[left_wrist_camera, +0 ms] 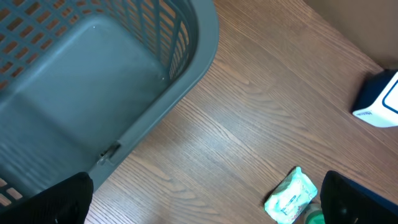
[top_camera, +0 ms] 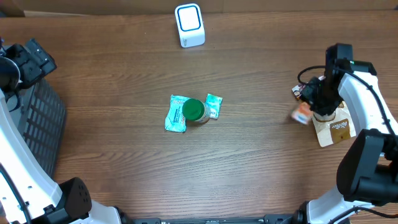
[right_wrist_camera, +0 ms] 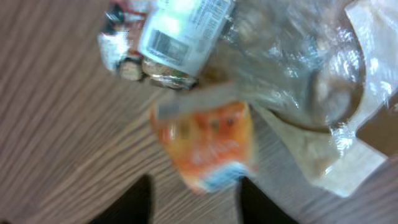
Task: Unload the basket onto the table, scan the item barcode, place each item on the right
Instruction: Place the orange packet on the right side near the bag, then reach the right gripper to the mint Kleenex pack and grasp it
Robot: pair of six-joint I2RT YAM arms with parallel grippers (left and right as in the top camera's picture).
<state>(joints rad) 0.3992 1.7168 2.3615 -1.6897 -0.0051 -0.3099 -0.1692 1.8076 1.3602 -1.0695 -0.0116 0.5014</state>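
No scan is judged done: the orange packet (right_wrist_camera: 205,146) is seen blurred at the right-hand pile, just ahead of the parted, apparently unclamped right claw (right_wrist_camera: 196,183) and well apart from the scanner (top_camera: 189,25). The left claw (left_wrist_camera: 205,208) is held wide open and empty by the basket (left_wrist_camera: 186,74). The packet has already been picked up and is now being let go.

Table (top_camera: 112,174): we see one wide top of brown wood grain filling most of every view, with the grain running left to right in the overhead view.
Surface: we find it matt and even in colour, with darker streaks through the grain.
Far edge: we make out a pale tan strip (top_camera: 280,5) just beyond the table's far side; we cannot tell whether it is wall or board.
Light: we see soft, even light with faint shadows and a paler sheen on the wood in the left wrist view.
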